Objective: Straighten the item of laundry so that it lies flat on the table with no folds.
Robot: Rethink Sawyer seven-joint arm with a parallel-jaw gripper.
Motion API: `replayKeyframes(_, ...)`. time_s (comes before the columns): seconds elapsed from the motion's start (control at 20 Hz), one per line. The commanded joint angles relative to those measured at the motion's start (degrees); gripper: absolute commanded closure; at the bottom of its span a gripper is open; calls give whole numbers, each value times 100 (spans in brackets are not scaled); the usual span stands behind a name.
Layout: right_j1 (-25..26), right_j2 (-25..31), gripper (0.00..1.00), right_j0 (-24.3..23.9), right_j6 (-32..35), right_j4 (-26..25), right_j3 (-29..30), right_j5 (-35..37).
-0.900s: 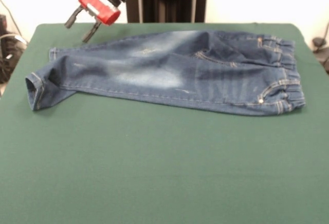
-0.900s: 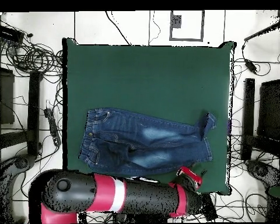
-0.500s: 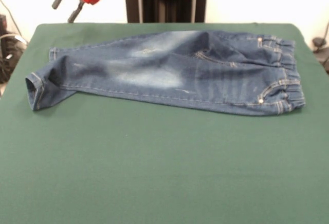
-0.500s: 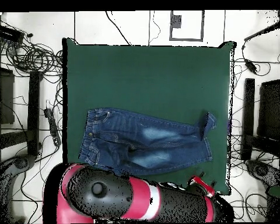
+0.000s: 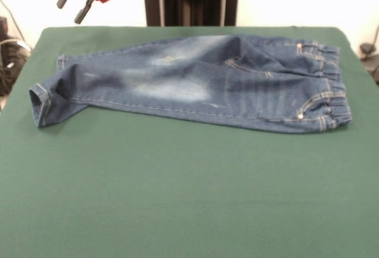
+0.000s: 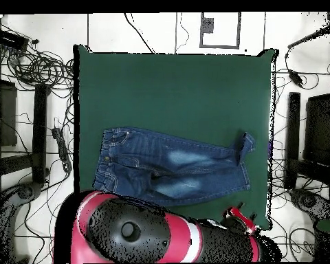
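Note:
The item of laundry (image 5: 195,83), small dark blue jeans with pale thigh patches, lies across the far half of the green table (image 5: 177,199). Its gathered waistband is at the right in the front view. One leg lies partly over the other, and the near leg's cuff (image 5: 38,101) is turned up at the left. From overhead the jeans (image 6: 171,167) reach from the waistband at the left to the cuffs at the right. My gripper (image 5: 70,8) hangs open and empty above the table's far left corner, apart from the jeans. Overhead it shows as the gripper (image 6: 236,209) beyond the leg ends.
In the overhead view the red and black arm (image 6: 161,237) covers the table's bottom edge. Cables (image 6: 30,65) and black stands (image 6: 291,130) lie on the floor on both sides of the table (image 6: 174,89).
My gripper has risen and drawn back from just above the jeans' far leg end to the table's far left corner. The jeans have not moved.

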Motion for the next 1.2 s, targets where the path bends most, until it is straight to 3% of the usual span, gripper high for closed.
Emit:
replayKeyframes(0.05, 20, 1168, 0, 134, 173, 272, -217, -114)
replayKeyframes(0.35, -225, 1457, 0, 123, 293, 135, -142, -77)
replayKeyframes(0.7, -629, 1974, 0, -121, 339, -395, -270, 393)
replayKeyframes(1.2, 193, 2145, 0, -175, 197, 470, -446, -383)
